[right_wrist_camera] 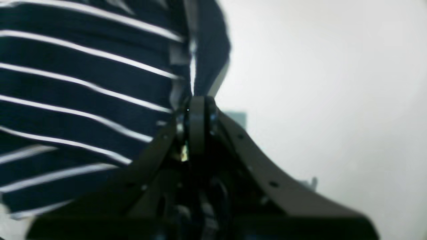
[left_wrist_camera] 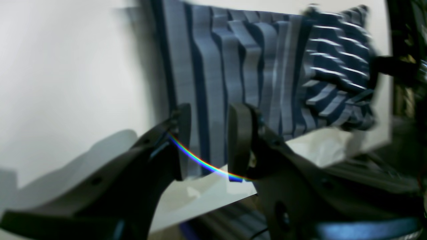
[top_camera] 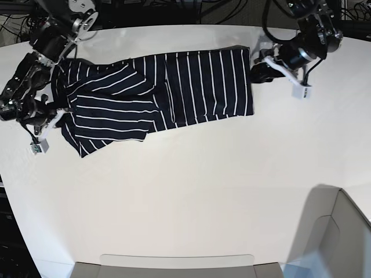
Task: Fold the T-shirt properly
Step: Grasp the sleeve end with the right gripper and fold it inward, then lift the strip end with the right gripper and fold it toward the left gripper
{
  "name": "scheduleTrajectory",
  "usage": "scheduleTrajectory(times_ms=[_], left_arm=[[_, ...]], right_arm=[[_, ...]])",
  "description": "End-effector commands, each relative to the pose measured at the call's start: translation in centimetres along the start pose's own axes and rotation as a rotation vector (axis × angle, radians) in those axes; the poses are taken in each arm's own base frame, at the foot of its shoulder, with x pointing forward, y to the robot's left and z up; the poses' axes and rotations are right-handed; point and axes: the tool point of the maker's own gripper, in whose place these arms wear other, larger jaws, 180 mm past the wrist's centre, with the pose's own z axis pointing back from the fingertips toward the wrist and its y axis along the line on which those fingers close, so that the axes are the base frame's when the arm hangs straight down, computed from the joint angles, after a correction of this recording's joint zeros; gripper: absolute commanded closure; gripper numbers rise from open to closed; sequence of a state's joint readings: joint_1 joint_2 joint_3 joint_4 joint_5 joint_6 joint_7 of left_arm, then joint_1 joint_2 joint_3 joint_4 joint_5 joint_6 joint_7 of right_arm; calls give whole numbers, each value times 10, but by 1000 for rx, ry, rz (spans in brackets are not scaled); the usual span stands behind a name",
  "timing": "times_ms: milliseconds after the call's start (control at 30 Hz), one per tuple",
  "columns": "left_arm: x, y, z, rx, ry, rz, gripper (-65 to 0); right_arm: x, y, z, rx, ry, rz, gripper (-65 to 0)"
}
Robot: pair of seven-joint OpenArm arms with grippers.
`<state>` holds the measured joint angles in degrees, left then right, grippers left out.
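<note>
T-shirt (top_camera: 156, 92) lies on the white table (top_camera: 191, 197), toward the far side in the base view, stretched lengthwise between the two arms. Dark navy cloth, thin white pinstripes. It is partly folded: one layer doubled over near the middle, with stripes running at a different angle from the flatter half. The bunched, rumpled end is on the base view's left; the straight-edged end is on its right.

Right gripper (right_wrist_camera: 195, 100): jaws closed tight, pinching an edge of the T-shirt. In the right wrist view the cloth rises out of the pinched tips and fills the left half of the frame. In the base view this gripper sits at the shirt's bunched end, at the table's left edge.

Left gripper (left_wrist_camera: 208, 140): jaws apart, with a clear gap between the two dark fingers (left_wrist_camera: 240, 133). The striped edge shows through the gap, but the left wrist view is blurred; cannot tell whether either finger touches the fabric. In the base view it sits just beside the shirt's straight end, on the right.

Pale box corner (top_camera: 333, 231) sits at the near right of the table, well apart from the shirt.
</note>
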<state>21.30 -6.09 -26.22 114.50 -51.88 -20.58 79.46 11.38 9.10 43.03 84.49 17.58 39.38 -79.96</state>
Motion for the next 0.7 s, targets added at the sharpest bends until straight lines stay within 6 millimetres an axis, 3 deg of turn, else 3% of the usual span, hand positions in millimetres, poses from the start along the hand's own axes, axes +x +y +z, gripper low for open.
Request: scheduleTrajectory(times_ms=[0,267,500,667], left_arm=[[7,1,6,3,-26,-14,-180],[9,1,6,2,-23,-20,-180],[9,1,6,3,-24,-22,-180],[10,1,6,2,-25,-23,-180]], right_arm=[[7,0,3,-2,-19,18,0],[-32,2,-12,21,86,-20,-15],[-39,-8,-6,-4,100,-14,-281],[-38,-9,-7,-1,100,-17,-361]])
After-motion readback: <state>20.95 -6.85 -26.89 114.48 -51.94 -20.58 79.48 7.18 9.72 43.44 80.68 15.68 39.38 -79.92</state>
